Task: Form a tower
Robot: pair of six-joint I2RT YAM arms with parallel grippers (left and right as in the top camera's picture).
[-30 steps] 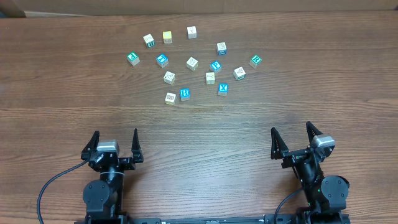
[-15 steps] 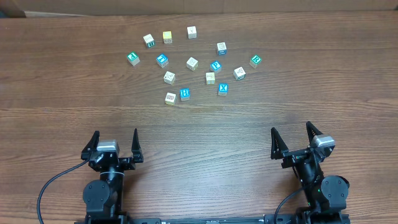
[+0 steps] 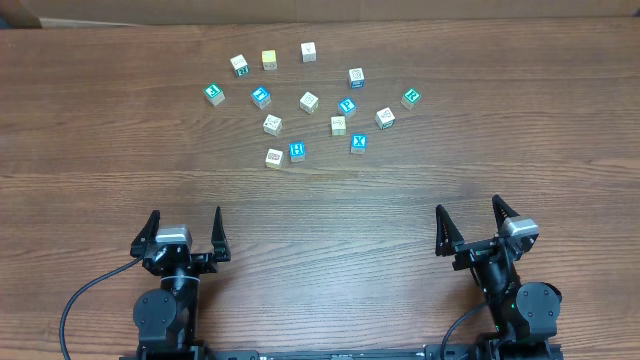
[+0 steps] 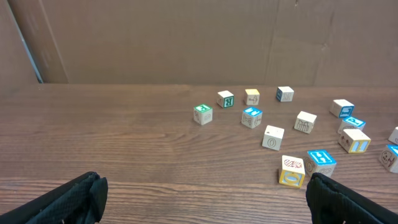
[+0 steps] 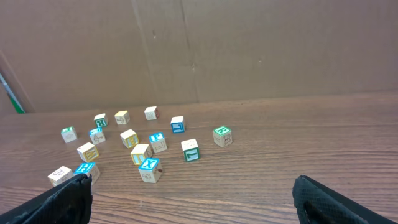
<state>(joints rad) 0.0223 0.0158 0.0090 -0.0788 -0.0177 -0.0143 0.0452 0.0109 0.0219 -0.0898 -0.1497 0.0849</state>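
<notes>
No tower is in view; several small wooden letter cubes (image 3: 309, 101) lie singly and apart on the far middle of the table. Nearest to me are a white cube and a blue H cube. My left gripper (image 3: 185, 218) stands open near the front left edge, well short of the cubes, with nothing between its fingers. My right gripper (image 3: 468, 208) stands open at the front right, also holding nothing. In the left wrist view the H cube (image 4: 321, 160) sits just beyond the right finger (image 4: 339, 199). The X cube (image 5: 150, 168) lies ahead to the left in the right wrist view.
The wooden table (image 3: 320, 220) runs bare between the grippers and the cubes. A brown cardboard wall (image 4: 186, 37) stands along the table's far edge. A green-faced cube (image 3: 410, 97) marks the cluster's right end, another (image 3: 214, 94) its left end.
</notes>
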